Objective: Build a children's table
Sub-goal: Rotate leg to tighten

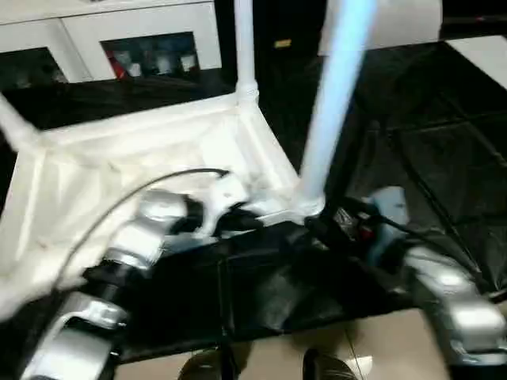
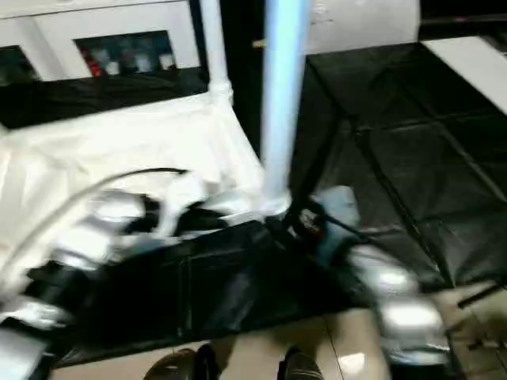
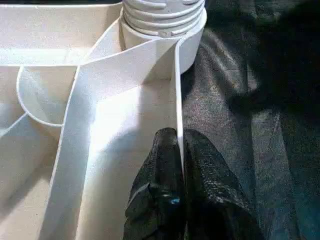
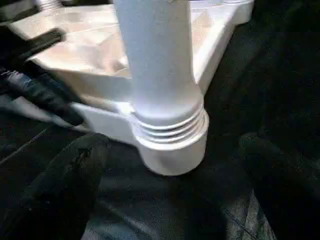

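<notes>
Table (image 1: 119,166) on black sheet (image 1: 428,134), cabinet (image 1: 119,39) behind

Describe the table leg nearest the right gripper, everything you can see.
The leg is a long, round, white plastic tube standing upright in the corner socket of the upside-down table top. Several threads still show above the socket's collar. The right gripper is open, a finger on each side, not touching it.

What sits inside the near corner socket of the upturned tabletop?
A white leg stands in the corner socket, several threads still showing above its rim. How deep it reaches is hidden. The left gripper pinches the tabletop's rim nearby.
</notes>
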### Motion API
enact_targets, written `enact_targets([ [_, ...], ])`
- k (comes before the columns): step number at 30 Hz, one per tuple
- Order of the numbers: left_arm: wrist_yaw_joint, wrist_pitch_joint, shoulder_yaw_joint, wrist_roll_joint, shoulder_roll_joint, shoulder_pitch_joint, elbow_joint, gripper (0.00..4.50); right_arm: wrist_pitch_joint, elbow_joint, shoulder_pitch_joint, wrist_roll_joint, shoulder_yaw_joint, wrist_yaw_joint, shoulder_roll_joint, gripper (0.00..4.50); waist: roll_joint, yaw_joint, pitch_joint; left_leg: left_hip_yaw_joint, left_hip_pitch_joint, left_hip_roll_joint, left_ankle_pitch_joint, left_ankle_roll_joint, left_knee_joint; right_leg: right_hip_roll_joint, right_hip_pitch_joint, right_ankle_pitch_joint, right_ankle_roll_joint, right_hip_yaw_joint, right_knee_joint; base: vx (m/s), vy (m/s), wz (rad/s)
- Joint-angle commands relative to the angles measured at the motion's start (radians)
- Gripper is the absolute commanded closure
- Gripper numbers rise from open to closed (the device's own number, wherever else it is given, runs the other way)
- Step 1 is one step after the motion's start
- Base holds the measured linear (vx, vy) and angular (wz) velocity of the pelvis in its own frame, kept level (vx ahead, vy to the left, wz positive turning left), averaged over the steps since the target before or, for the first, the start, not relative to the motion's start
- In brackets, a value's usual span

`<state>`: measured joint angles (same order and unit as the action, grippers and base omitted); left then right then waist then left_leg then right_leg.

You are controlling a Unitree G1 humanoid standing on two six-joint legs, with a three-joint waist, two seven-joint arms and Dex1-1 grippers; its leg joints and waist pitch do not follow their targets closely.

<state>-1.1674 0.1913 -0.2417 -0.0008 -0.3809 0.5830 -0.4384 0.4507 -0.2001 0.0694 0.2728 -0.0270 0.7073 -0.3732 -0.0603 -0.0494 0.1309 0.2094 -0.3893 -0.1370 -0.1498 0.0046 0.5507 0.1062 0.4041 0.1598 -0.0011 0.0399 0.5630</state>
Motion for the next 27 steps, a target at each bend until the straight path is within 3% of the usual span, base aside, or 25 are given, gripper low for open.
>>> enact_targets([
  [1,-0.042,0.009,0.008,-0.009,-0.027,0.009,-0.007,4.5,0.016,-0.035,-0.02,0.02,0.016,0.045,-0.026,0.02,0.022,-0.004,-0.092,-0.039,0.024,-0.085,-0.25,0.072,-0.059,0.059,-0.034,0.227,-0.226,-0.041,-0.054,0.052,-0.038,0.0],
  [3,-0.063,0.015,0.016,-0.026,-0.042,0.013,-0.002,4.06,0.003,-0.043,-0.028,0.022,0.027,0.067,-0.048,0.0,0.024,-0.007,-0.097,-0.036,0.019,-0.083,-0.187,0.1,-0.049,0.059,-0.039,0.15,-0.248,-0.039,-0.044,0.0,0.0,0.0],
  [4,-0.074,0.033,0.02,-0.047,-0.048,0.014,0.011,4.06,-0.006,-0.046,-0.033,0.022,0.038,0.08,-0.062,0.0,0.028,-0.009,-0.104,-0.034,0.017,-0.081,-0.148,0.118,-0.041,0.057,-0.042,0.102,-0.263,-0.037,-0.035,0.0,0.0,0.0],
  [6,-0.073,0.057,0.028,-0.075,-0.039,0.01,0.039,3.84,-0.01,-0.049,-0.035,0.026,0.051,0.095,-0.067,0.0,0.024,-0.012,-0.107,-0.035,0.011,-0.082,-0.104,0.139,-0.033,0.057,-0.041,0.044,-0.286,-0.035,-0.024,0.0,0.0,0.0],
  [8,-0.064,0.064,0.033,-0.084,-0.028,0.006,0.051,3.73,-0.013,-0.049,-0.034,0.024,0.058,0.1,-0.066,0.0,0.023,-0.013,-0.105,-0.034,0.009,-0.084,-0.112,0.146,-0.03,0.056,-0.04,0.059,-0.297,-0.032,-0.023,0.0,0.0,0.0],
  [13,0.023,0.049,0.029,-0.062,0.021,-0.007,0.049,3.47,-0.023,-0.049,-0.028,0.012,0.078,0.095,-0.063,0.0,0.023,-0.012,-0.099,-0.038,0.018,-0.088,-0.225,0.078,-0.036,0.051,-0.037,0.275,-0.246,-0.032,-0.045,0.0,0.0,0.0],
  [20,0.101,0.049,-0.02,-0.001,0.051,0.01,-0.011,3.47,-0.043,-0.05,-0.031,0.008,0.089,0.096,-0.071,0.0,0.02,-0.009,-0.098,-0.042,0.024,-0.089,-0.307,0.031,-0.042,0.048,-0.03,0.361,-0.202,-0.033,-0.057,0.0,0.0,0.0],
  [22,0.131,0.043,-0.019,0.015,0.055,0.019,-0.034,3.47,-0.046,-0.05,-0.033,0.008,0.09,0.095,-0.072,0.0,0.018,-0.007,-0.097,-0.045,0.03,-0.088,-0.375,0.007,-0.044,0.048,-0.027,0.421,-0.186,-0.032,-0.062,0.0,0.0,0.0],
  [27,0.185,0.043,-0.006,0.026,0.06,0.038,-0.075,3.47,-0.052,-0.052,-0.04,0.012,0.094,0.095,-0.077,0.0,0.018,-0.005,-0.101,-0.05,0.031,-0.086,-0.406,-0.01,-0.044,0.051,-0.027,0.458,-0.163,-0.031,-0.069,0.0,0.0,0.0],
])
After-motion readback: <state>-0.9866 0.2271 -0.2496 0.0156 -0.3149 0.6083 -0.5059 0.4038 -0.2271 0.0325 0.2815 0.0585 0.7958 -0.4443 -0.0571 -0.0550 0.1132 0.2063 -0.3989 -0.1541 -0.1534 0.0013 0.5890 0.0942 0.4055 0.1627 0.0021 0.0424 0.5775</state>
